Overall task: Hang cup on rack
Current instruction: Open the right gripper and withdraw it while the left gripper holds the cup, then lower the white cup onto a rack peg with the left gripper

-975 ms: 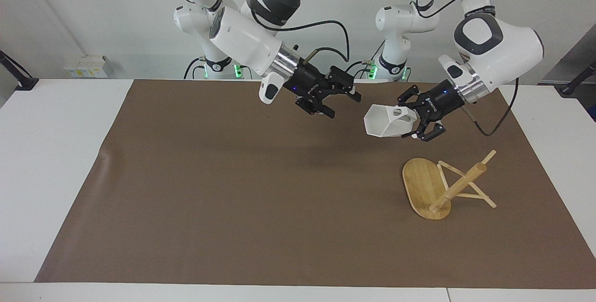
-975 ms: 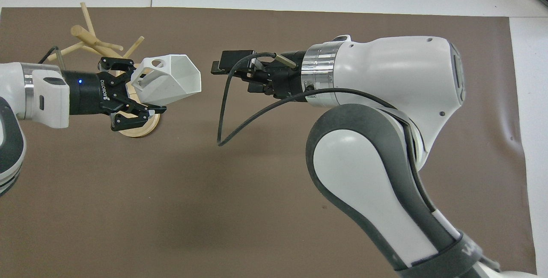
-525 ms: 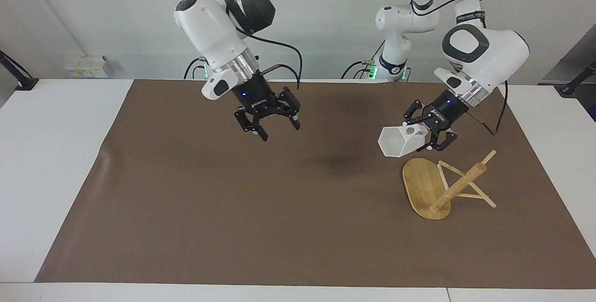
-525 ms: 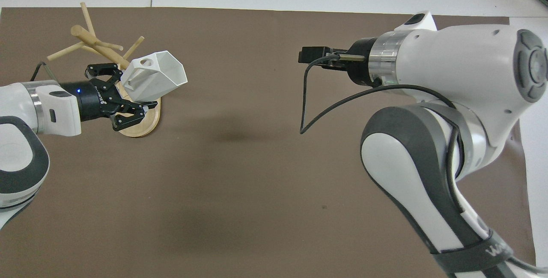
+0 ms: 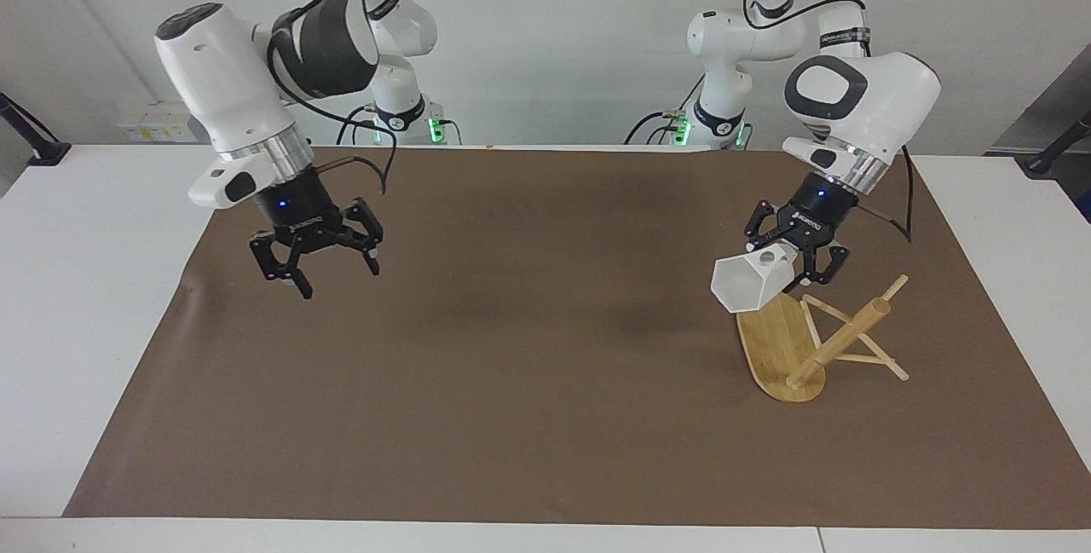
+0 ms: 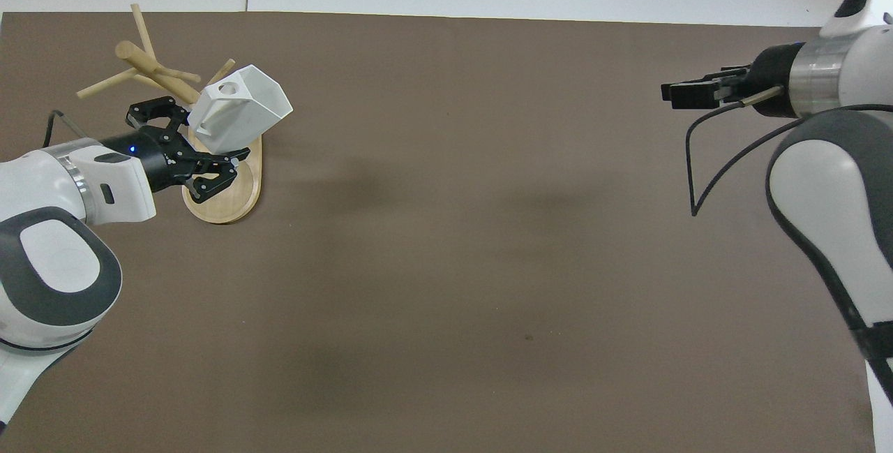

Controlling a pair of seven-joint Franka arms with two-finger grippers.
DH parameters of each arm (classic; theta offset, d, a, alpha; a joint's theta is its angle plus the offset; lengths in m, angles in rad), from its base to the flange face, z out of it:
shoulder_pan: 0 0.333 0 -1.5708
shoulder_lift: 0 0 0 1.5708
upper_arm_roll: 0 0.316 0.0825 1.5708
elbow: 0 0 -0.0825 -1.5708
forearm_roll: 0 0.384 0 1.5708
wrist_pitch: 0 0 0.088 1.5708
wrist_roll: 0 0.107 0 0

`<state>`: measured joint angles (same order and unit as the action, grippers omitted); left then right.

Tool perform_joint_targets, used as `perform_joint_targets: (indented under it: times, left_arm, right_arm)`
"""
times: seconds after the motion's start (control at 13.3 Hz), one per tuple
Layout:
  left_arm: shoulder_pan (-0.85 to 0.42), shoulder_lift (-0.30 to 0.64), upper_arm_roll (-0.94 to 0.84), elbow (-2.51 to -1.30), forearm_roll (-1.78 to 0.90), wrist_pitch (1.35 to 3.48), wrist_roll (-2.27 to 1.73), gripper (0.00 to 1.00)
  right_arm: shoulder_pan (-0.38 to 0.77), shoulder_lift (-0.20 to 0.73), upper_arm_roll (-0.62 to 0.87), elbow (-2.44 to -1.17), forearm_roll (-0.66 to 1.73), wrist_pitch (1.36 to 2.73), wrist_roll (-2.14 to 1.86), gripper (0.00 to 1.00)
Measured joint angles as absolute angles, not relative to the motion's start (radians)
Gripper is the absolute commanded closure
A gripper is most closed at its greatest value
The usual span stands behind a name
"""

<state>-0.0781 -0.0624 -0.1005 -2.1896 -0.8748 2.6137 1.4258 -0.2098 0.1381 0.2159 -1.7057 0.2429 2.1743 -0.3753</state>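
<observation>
My table [image 5: 51, 297] is white, and a brown mat [image 5: 511, 383] covers most of its top. White margins show along the edge farthest from my bases and at both ends. The mat has a small crease at its edge toward my right arm's end.

Only one item lies directly on the mat: the rack [image 5: 788, 347], toward my left arm's end of the table. It is upright. Its oval base lies flat, with the post and pegs rising above it. The pegs are up off the mat.

Soft shadows fall across the mat's middle.
</observation>
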Motion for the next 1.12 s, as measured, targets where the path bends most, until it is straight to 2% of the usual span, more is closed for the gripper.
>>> perform_joint_targets:
  times: [0.3, 0.45, 0.67, 1.12]
  left_arm:
    - [-0.089, -0.062, -0.101, -2.208, -0.875, 2.669, 1.37, 1.0]
    - [-0.098, -0.06, -0.101, -2.22, -0.875, 2.7, 1.34, 1.0]
    - [-0.112, -0.046, -0.101, -2.231, -0.875, 2.735, 1.293, 1.0]
    - [-0.114, -0.004, -0.101, -2.231, -0.875, 2.816, 1.234, 1.0]
  right_arm:
    - [-0.345, 0.077, 0.212, -1.7, 0.242, 2.0, -0.395, 0.0]
    - [-0.342, 0.034, 0.214, -1.69, 0.163, 1.965, -0.247, 0.0]
    - [-0.32, 0.02, 0.229, -1.661, 0.087, 1.824, 0.018, 0.0]
    - [-0.285, 0.001, 0.241, -1.637, 0.087, 1.698, 0.099, 0.0]
